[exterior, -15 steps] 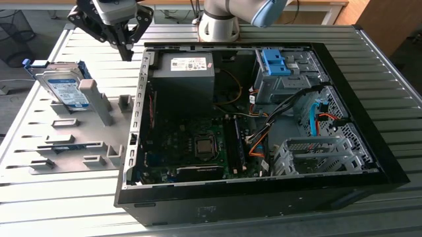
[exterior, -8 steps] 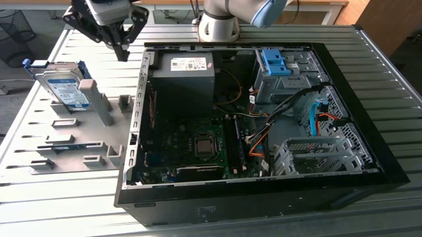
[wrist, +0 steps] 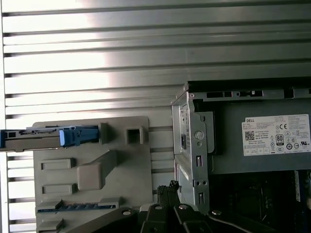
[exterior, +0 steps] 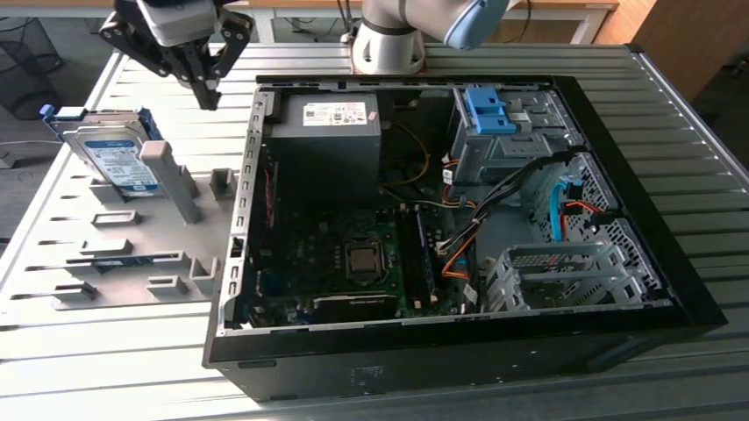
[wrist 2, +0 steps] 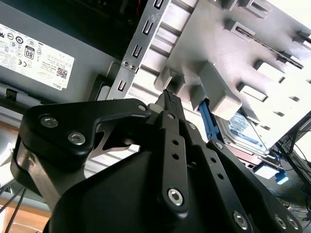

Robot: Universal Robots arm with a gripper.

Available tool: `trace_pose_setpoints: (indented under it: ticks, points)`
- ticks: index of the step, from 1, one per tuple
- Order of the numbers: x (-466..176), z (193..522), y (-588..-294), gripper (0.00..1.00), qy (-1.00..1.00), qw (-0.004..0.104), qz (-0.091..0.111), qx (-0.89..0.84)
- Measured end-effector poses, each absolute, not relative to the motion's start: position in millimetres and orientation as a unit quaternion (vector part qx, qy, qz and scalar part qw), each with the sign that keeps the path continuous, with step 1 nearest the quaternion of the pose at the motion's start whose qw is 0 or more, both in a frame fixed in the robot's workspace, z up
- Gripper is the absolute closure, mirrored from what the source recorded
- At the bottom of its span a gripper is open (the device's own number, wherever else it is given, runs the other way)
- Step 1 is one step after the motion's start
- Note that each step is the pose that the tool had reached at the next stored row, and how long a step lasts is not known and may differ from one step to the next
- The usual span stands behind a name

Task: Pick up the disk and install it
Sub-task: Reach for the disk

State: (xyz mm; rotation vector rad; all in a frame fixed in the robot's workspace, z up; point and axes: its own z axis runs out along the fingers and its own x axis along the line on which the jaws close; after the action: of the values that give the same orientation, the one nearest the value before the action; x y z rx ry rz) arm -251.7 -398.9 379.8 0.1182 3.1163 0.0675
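The disk (exterior: pixel 111 156), a silver drive with a white-and-blue label and a blue frame, stands on edge in the grey holder tray (exterior: pixel 129 254) at the exterior view's left. In the second wrist view the disk (wrist 2: pixel 243 128) shows behind a grey post, and in the first wrist view the disk (wrist: pixel 48 137) is edge-on. My gripper (exterior: pixel 210 98) hangs above the table between the tray and the open computer case (exterior: pixel 655 263), to the right of the disk and apart from it. Its black fingers (wrist 2: pixel 169 97) meet at the tips with nothing between them.
The case lies open with the motherboard (exterior: pixel 351 254) exposed. A dark grey box with a white sticker (exterior: pixel 333 132) sits at its back. A bare blue clip (exterior: pixel 489 110) tops the drive bay, and a metal cage (exterior: pixel 550 272) stands at the case's front right. The arm's base (exterior: pixel 387 44) stands behind the case.
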Motion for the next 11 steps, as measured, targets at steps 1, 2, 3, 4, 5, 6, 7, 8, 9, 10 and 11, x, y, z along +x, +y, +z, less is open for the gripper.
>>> trace_pose_setpoints:
  ticks: [1,2,3,4,5,6,7,8,9,10,11]
  points:
    - [-253.1,379.6,-398.8,0.89,0.999,0.011,0.022,0.038]
    - [-254.4,379.5,-398.9,0.89,0.999,0.011,0.022,0.038]
    - [-255.6,379.4,-398.9,0.89,0.999,0.011,0.022,0.038]
    - [-256.8,379.3,-398.8,0.89,0.999,0.011,0.022,0.038]
    - [-258.0,379.2,-398.8,0.89,0.999,0.011,0.022,0.038]
    - [-259.3,379.1,-398.7,0.89,0.999,0.011,0.022,0.038]
    - [-260.7,378.9,-398.6,0.89,0.999,0.011,0.022,0.038]
    - [-262.1,378.8,-398.4,0.89,0.999,0.011,0.022,0.038]
    - [-263.4,378.8,-398.1,0.89,0.999,0.011,0.022,0.038]
    - [-264.7,378.6,-397.6,0.89,0.999,0.011,0.022,0.038]
    - [-266.0,378.5,-397.0,0.89,0.999,0.011,0.022,0.038]
